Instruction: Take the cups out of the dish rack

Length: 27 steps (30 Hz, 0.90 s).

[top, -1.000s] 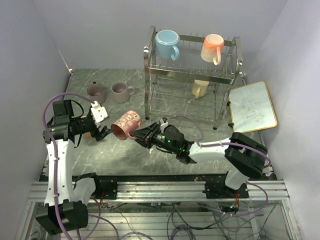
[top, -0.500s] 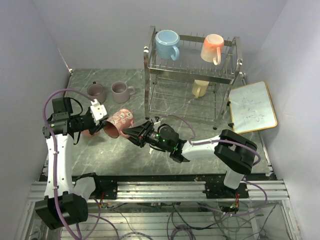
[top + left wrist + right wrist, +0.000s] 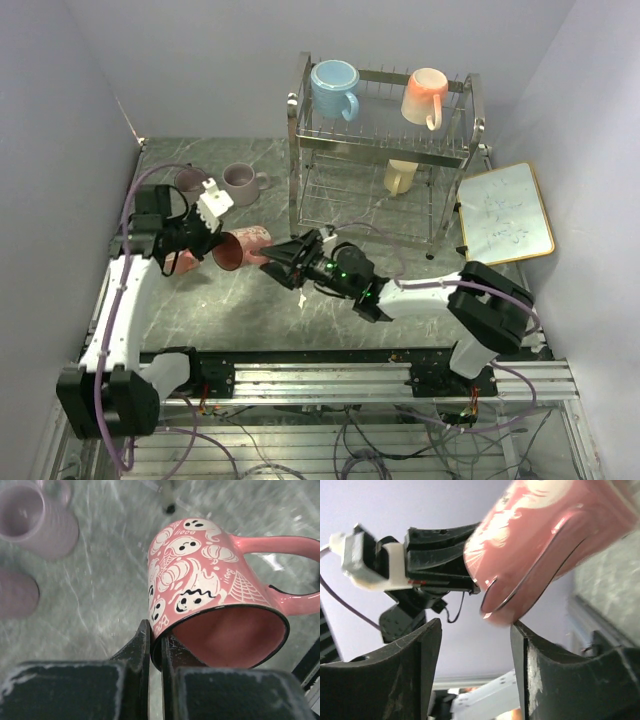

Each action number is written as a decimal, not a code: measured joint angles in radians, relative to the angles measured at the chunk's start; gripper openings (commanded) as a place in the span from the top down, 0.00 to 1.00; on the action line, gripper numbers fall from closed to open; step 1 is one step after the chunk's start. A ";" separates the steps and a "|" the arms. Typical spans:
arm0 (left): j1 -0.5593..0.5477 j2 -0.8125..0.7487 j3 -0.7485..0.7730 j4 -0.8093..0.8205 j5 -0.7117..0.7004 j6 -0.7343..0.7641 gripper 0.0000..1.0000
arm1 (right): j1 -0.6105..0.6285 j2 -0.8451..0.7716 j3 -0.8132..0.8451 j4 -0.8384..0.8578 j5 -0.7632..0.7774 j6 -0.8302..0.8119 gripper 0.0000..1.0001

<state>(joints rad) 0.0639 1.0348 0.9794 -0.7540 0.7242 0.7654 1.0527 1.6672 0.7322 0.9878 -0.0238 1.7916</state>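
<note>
Moved since earlier frames: left pincer (image 3: 156, 640) is brought onto the patterned cup (image 3: 210, 595) and clamped thin on its rim wall. The right pincer (image 3: 476, 625) is parted wide, so the cup is handed over. The cup is held above the bench (image 3: 250, 310), left of the dish rack (image 3: 380, 150). The rim pinch is shown best by the left wrist view, the racked blue cup (image 3: 333, 85) by the top view alone.

I see the dish rack (image 3: 385, 148) rear on the desk (image 3: 250, 310): left cup (image 3: 334, 87), right cup (image 3: 426, 95) on its top tier, lower cup (image 3: 400, 177) beneath, desk cups (image 3: 240, 183) to its left, tilted cup (image 3: 240, 250) front-left, whiteboard (image 3: 507, 213) right
</note>
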 measured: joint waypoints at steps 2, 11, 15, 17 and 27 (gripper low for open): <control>-0.045 0.068 0.008 0.016 -0.122 -0.056 0.93 | -0.047 -0.048 -0.043 -0.051 -0.007 -0.050 0.36; -0.065 0.385 0.174 -0.014 -0.498 -0.155 0.93 | -0.325 -0.374 -0.097 -0.456 0.036 -0.374 0.31; -0.079 0.462 0.268 -0.021 -0.567 -0.174 0.93 | -0.426 -0.475 -0.052 -0.655 0.079 -0.540 0.30; -0.092 0.501 0.310 -0.029 -0.590 -0.177 0.93 | -0.457 -0.495 -0.010 -0.747 0.124 -0.625 0.28; -0.121 0.723 0.475 -0.085 -0.695 -0.195 0.93 | -0.483 -0.531 0.091 -0.905 0.454 -1.053 0.24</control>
<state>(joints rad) -0.0566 1.7580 1.4548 -0.8391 0.0296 0.5709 0.5697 1.1358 0.8230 0.0830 0.4305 0.7387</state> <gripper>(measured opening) 0.120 0.752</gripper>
